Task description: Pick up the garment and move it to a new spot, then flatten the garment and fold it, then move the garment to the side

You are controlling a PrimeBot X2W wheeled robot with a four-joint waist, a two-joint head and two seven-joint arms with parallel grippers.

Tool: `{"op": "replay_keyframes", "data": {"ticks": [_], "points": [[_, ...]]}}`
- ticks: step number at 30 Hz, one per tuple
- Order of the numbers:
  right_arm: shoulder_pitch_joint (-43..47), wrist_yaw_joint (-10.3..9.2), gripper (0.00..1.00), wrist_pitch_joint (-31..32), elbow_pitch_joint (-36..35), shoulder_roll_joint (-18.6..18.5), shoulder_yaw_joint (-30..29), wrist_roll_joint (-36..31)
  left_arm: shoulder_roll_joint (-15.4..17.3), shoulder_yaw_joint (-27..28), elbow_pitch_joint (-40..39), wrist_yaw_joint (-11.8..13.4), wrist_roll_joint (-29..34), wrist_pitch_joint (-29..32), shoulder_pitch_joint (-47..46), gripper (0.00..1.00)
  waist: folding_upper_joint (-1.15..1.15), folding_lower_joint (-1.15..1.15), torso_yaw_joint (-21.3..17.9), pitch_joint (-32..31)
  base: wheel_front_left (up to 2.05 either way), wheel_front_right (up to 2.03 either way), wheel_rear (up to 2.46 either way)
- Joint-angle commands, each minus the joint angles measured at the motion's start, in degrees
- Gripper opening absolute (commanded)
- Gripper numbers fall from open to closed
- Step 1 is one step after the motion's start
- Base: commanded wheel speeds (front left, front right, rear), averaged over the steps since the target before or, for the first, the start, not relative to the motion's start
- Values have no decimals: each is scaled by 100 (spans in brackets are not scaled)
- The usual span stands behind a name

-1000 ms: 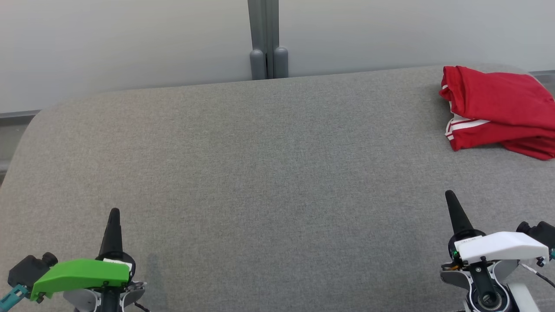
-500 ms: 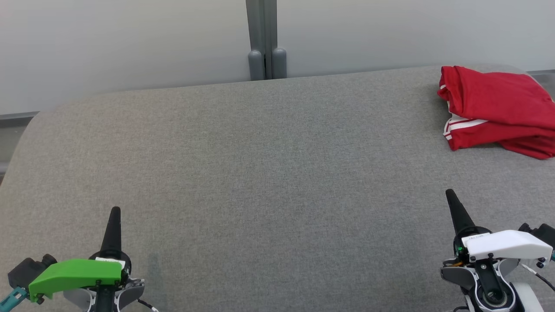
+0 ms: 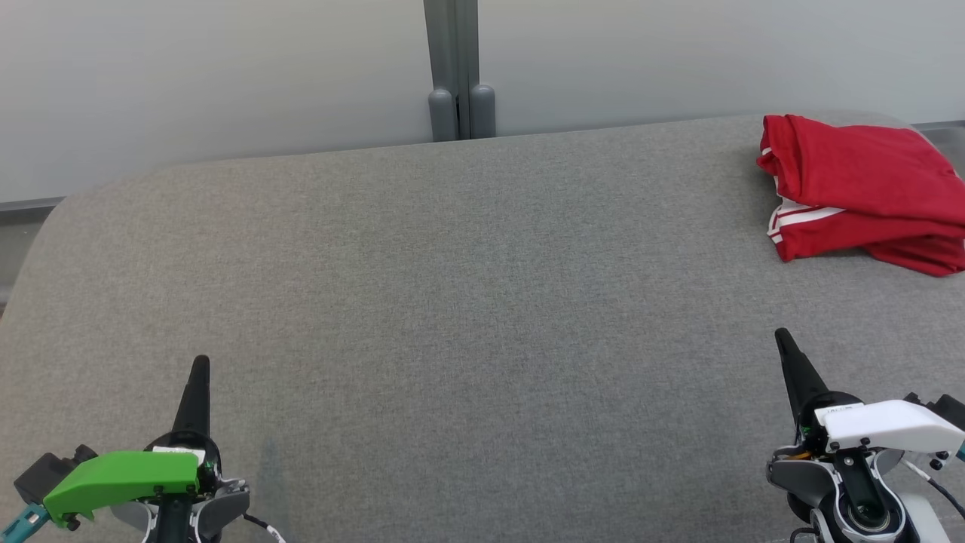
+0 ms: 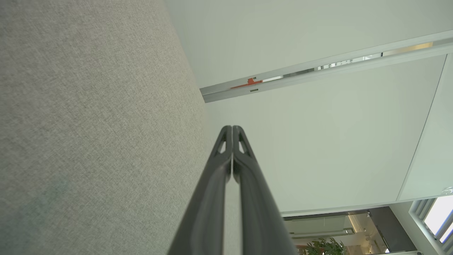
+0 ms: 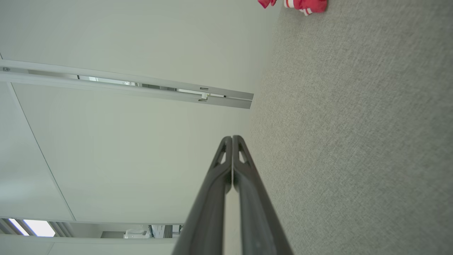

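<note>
Garment (image 3: 859, 192) sits folded at the table's (image 3: 452, 302) far right, job seemingly done, so left gripper (image 3: 198, 375) and right gripper (image 3: 788, 351) idle, fingers pressed together.

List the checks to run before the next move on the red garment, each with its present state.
1. Left gripper fingers together, holding nothing: ok.
2. Right gripper fingers together, holding nothing: ok.
3. Red garment with white stripes lies at the far right of the grey fabric-covered surface, apart from both grippers: ok.
4. Garment folded in layers: ok.
5. Garment wholly on the surface: cannot tell, the head view's right edge cuts it off.
6. Stretch between right gripper and garment is bare fabric: ok.
</note>
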Motion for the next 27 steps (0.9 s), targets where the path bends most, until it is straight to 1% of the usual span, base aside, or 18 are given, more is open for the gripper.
{"op": "replay_keyframes", "data": {"ticks": [1,11,27], "points": [[-84,1,0,47,-3,-7,-32,139,5,29,0,-50,-121,41,-138,0,0,0,-3,-1,0,0,0],[-98,1,0,173,27,9,-92,578,-26,89,33,-102,-585,161,-152,0,0,0,-25,-10,0,0,0],[-105,0,0,332,63,28,-166,1142,-69,155,74,-170,-1139,314,-182,0,0,0,-56,-22,0,0,0]]}}
